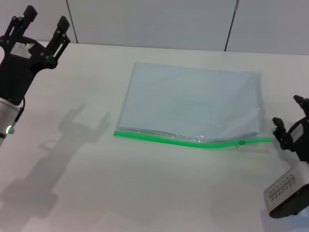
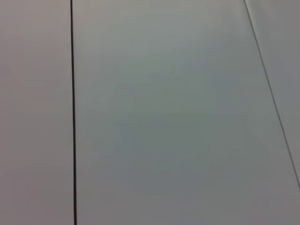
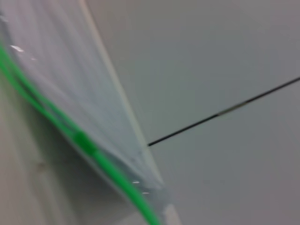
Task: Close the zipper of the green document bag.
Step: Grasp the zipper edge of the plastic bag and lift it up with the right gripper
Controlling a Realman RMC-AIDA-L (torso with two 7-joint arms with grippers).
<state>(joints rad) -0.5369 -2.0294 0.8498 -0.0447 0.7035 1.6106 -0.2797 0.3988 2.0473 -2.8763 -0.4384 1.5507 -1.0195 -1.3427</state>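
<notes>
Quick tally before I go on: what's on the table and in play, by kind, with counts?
Document bags: 1, the green document bag, flat on the table
Zippers: 1, the zipper along its near edge, slider tab toward the right end
Grippers: 2, left gripper raised at far left, right gripper beside the bag's right end
Total: 4

A white table (image 1: 145,193) fills the head view, with dark shadows (image 1: 58,145) cast on its left part. Behind its far edge stands a pale panelled wall (image 1: 145,19) with 2 thin dark seams (image 1: 231,25).
</notes>
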